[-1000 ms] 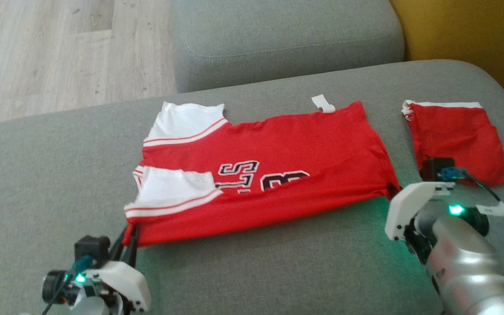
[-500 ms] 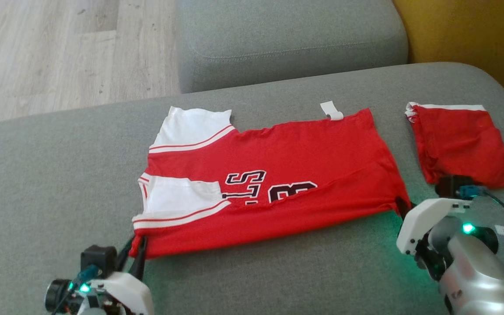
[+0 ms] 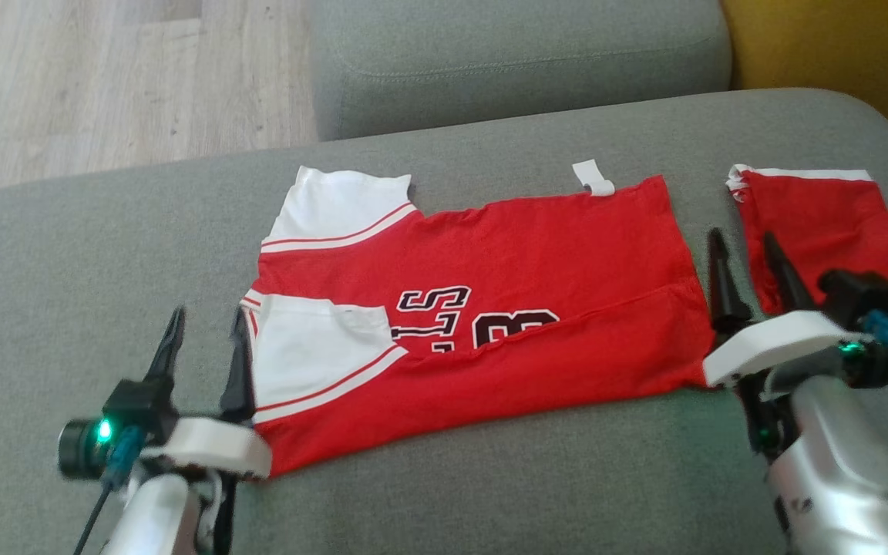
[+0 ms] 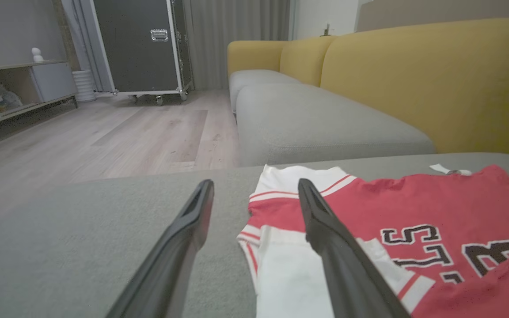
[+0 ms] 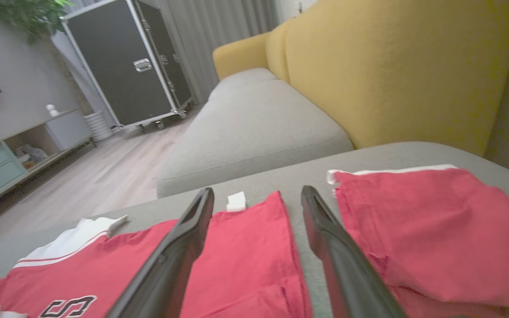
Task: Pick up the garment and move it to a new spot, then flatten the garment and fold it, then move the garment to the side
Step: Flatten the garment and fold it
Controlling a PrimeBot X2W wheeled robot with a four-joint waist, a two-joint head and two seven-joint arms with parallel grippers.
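The garment (image 3: pixel 490 308) is a red jersey with white sleeves and black lettering, lying flat on the grey sofa cushion (image 3: pixel 428 478) with its near long edge folded over. My left gripper (image 3: pixel 209 327) stands open at the jersey's left end beside the white sleeve, nothing between its fingers. In the left wrist view the garment (image 4: pixel 413 234) lies right of the left gripper (image 4: pixel 254 190). My right gripper (image 3: pixel 741 243) is open above the gap at the jersey's right edge. In the right wrist view the right gripper (image 5: pixel 256 196) straddles the garment's (image 5: pixel 237 256) right edge.
A second folded red piece (image 3: pixel 829 231) with a white band lies at the right of the cushion, also in the right wrist view (image 5: pixel 427 229). Another grey seat (image 3: pixel 513 62) and a yellow sofa back (image 3: pixel 837 46) lie beyond. Wooden floor (image 3: pixel 105 85) is at far left.
Both grippers have let go of the jersey's near corners, opened wide and lifted, fingers now pointing away. The folded near edge now rests on the jersey. The camera shifted slightly.
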